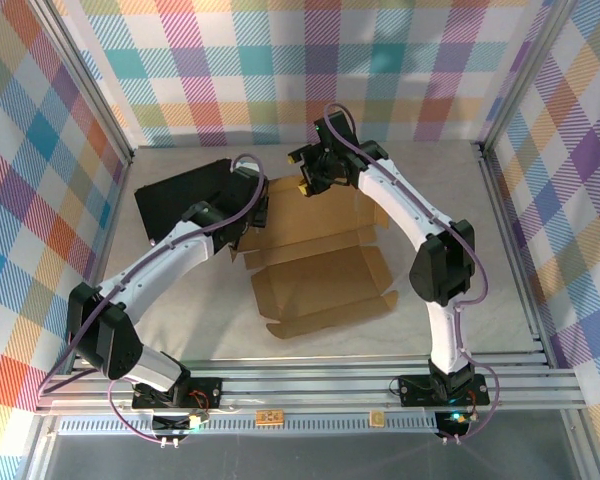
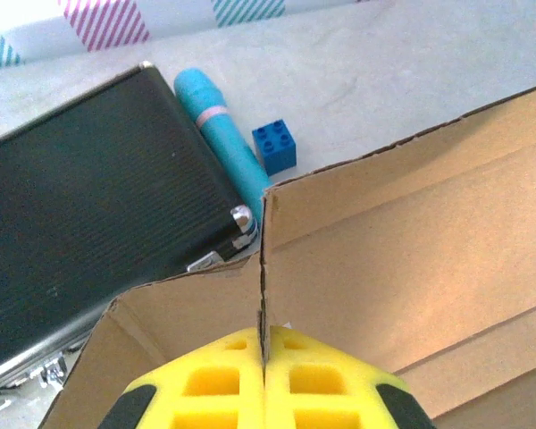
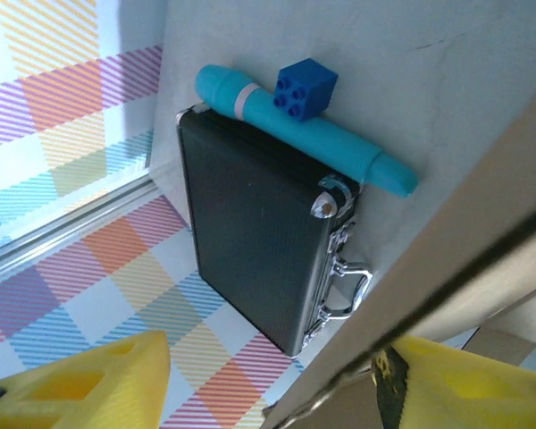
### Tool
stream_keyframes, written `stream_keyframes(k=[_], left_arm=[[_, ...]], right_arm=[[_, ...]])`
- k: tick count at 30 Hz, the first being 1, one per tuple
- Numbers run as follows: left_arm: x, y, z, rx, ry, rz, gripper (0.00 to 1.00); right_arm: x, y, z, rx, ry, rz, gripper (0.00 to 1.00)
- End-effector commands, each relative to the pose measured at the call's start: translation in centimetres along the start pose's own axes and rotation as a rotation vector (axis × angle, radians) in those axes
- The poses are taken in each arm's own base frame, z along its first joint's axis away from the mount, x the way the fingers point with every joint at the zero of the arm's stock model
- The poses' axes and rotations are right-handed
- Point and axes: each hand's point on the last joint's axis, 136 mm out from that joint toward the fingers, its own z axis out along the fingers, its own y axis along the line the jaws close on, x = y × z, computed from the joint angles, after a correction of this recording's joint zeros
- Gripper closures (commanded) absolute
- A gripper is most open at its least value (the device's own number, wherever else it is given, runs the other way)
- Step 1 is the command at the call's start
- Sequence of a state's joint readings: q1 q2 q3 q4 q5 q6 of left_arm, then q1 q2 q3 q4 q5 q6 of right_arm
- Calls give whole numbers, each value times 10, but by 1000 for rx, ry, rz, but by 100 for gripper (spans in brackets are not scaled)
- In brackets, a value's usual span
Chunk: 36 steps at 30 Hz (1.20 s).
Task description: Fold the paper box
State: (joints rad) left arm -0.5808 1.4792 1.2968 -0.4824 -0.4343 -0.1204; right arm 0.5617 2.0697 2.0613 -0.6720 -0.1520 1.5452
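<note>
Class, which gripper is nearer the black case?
Left. The left gripper pinches a box flap right beside the black case; the right gripper sits farther off, at the box's far edge.

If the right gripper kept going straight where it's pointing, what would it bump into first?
Probably the black case, straight ahead of the open right gripper. A flap of the paper box runs close by one finger and might brush it first; depth is hard to judge.
</note>
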Motion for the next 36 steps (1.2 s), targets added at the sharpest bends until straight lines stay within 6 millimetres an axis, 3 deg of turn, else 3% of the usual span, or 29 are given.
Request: stream_keyframes(k=[1,11,15,17,20,22,24,26,27,29,31,36], left_arm=[[-17,2,-13,-20,-83,9,100],[-19,-9,-20,-21,-114,30,100],[-20,-8,-22,-29,-120,30,100],[-20,-8,-23,-28,-125,28,100],[-20,-8,-25,-25,-127,18,100],[-23,-9,-30,-4,-129,-17,100],[-35,-3,-43,14,-127,-132,74],[-49,8,-57,83,-81,-374,43],[-54,13,-62,117,-53,-484,34],[-60,18,-67,218,44,-778,30],[-65,12,-66,310,123,-980,32],[-71,-7,-63,371,252,-1183,36]], right_arm=[[-6,-9,1,44,-25,52,41],[-11,-23,3,76,-52,84,64],[-12,-29,2,90,-57,105,67],[-11,-34,1,99,-58,115,75],[-14,-33,-3,82,-74,114,97],[-17,-25,-6,37,-91,89,100],[-21,-16,-12,-17,-117,63,100],[-24,-11,-18,-56,-132,46,100],[-25,-9,-21,-63,-133,41,100],[-26,-6,-27,-73,-136,30,100],[-26,-3,-30,-82,-137,25,100],[-25,2,-33,-102,-134,30,100]])
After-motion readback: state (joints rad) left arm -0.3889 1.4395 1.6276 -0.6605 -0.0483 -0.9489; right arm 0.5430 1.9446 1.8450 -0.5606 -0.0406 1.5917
